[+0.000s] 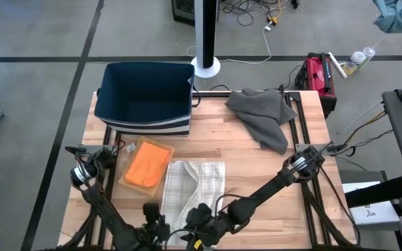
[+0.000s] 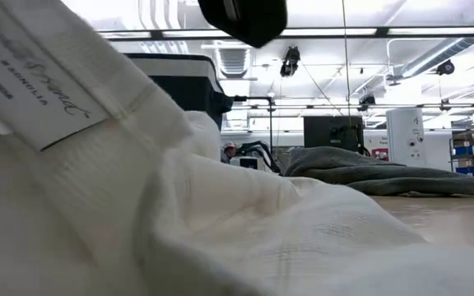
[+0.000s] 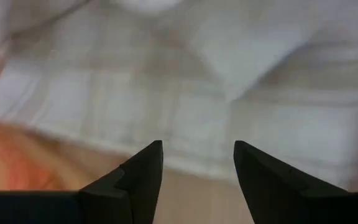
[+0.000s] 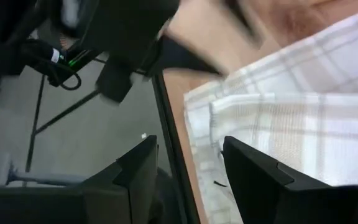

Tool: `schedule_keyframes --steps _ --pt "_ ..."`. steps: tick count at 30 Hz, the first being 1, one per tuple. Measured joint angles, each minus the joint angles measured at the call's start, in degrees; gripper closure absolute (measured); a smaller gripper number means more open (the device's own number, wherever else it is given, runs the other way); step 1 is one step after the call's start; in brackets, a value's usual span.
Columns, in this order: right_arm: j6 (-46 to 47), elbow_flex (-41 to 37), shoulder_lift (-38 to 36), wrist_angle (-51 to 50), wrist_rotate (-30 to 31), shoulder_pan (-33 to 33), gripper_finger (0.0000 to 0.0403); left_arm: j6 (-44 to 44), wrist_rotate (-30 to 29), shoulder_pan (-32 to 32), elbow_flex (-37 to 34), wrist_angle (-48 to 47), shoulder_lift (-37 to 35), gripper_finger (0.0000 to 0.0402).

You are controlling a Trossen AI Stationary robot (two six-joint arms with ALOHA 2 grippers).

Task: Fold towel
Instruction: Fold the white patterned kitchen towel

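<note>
A white plaid towel [image 1: 195, 183] lies on the wooden table [image 1: 257, 167] near its front edge, with a flap folded across it. It fills the low view [image 2: 220, 222], its label [image 2: 31, 90] facing the camera. My left gripper [image 1: 152, 211] hovers open at the towel's near left corner, the cloth [image 3: 185, 81] just beyond its fingers [image 3: 145, 168]. My right gripper [image 1: 199, 215] stands open over the towel's near edge [image 4: 229, 99], with nothing between its fingers.
A navy bin [image 1: 145, 97] stands at the far left, and a grey cloth [image 1: 264, 115] lies crumpled at the far right. An orange cloth [image 1: 147, 165] lies just left of the towel. The table's front edge [image 4: 169, 124] runs under my right gripper.
</note>
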Motion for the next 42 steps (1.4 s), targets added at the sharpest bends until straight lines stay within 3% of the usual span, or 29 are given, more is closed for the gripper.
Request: schedule_keyframes --steps 4,7,15,21,30,38,42 --pt "-1.5 1.0 -0.1 -2.5 1.3 0.0 0.0227 6.8 -5.5 -1.1 -1.2 9.0 1.5 0.0213" --pt "-1.8 1.0 -0.1 -3.9 2.5 0.2 0.0227 9.0 -9.5 -1.4 -1.2 9.9 2.8 0.0204" --pt "2.0 0.9 0.7 -12.6 5.4 0.5 0.0227 9.3 -17.2 -0.6 -2.3 13.8 6.1 0.0144" --pt "2.1 0.8 1.1 -12.4 5.7 1.1 0.0227 8.6 -17.8 0.1 -2.7 13.5 7.1 0.0123" --pt "4.6 0.8 1.1 -14.1 8.4 1.2 0.0228 9.7 -20.2 0.0 -0.5 10.9 6.4 0.0158" --pt "2.1 0.8 1.0 -11.4 8.2 0.9 0.0229 17.7 -20.0 0.0 3.3 8.4 6.2 0.0196" --pt "4.8 0.8 0.8 -15.4 9.0 1.0 0.0229 21.6 -20.2 0.0 4.8 7.3 6.2 0.0212"
